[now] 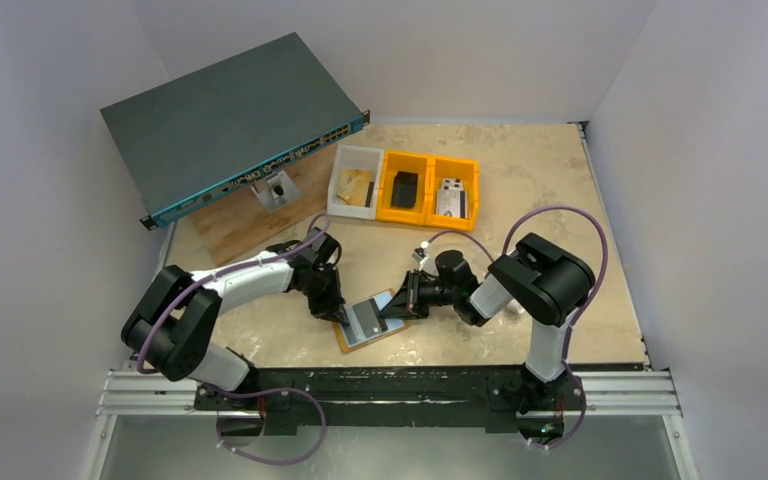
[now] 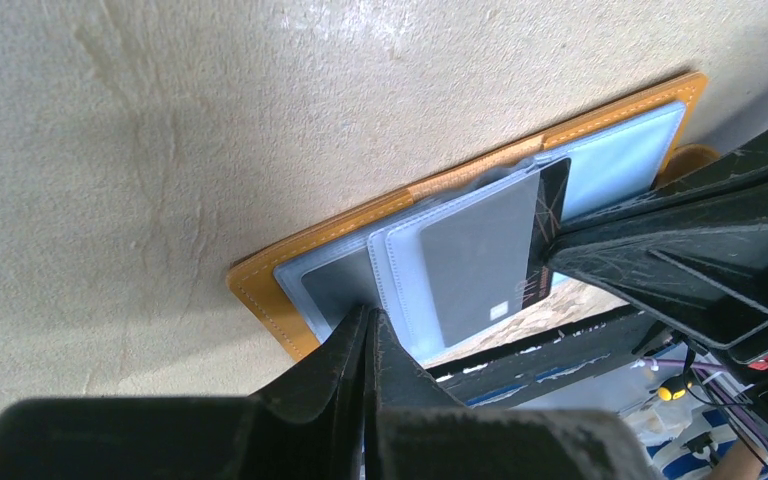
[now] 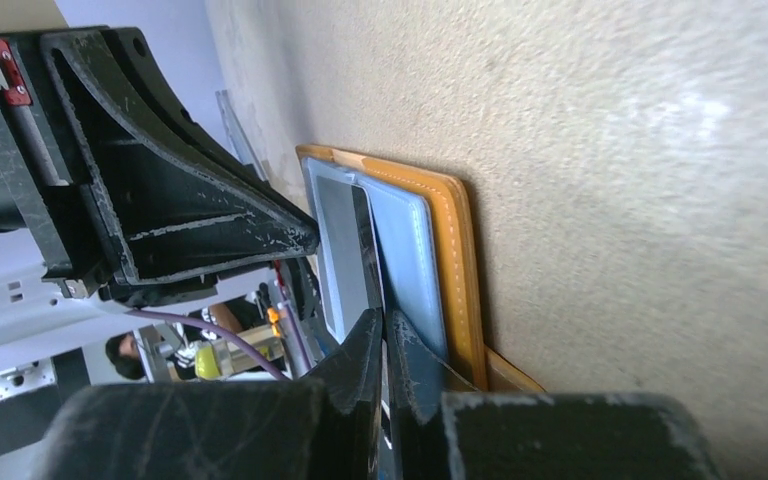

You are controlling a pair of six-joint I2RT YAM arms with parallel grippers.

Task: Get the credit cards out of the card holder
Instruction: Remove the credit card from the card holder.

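— What lies on the table [image 1: 560, 200]?
— The card holder [image 1: 365, 325], open with its pale inside up, directly beneath the tips of both pincers.
— How does the left pincer [image 1: 343, 313] stand?
— Its fingers are pressed together, the tip resting on the holder's clear pockets, on the edge away from the right pincer.
— And the right pincer [image 1: 397, 303]?
— Also closed, nipping the striped end of a grey card [image 2: 475, 265] that reaches past the pocket edge toward it.

Black left arm [image 1: 228, 285] and right arm [image 1: 545, 280] wear white forearm shells and purple cables [image 1: 570, 213]. Scuffed black fingers [image 3: 190, 215] taper triangular, a red tag [image 3: 8, 70] at their ten o'clock.
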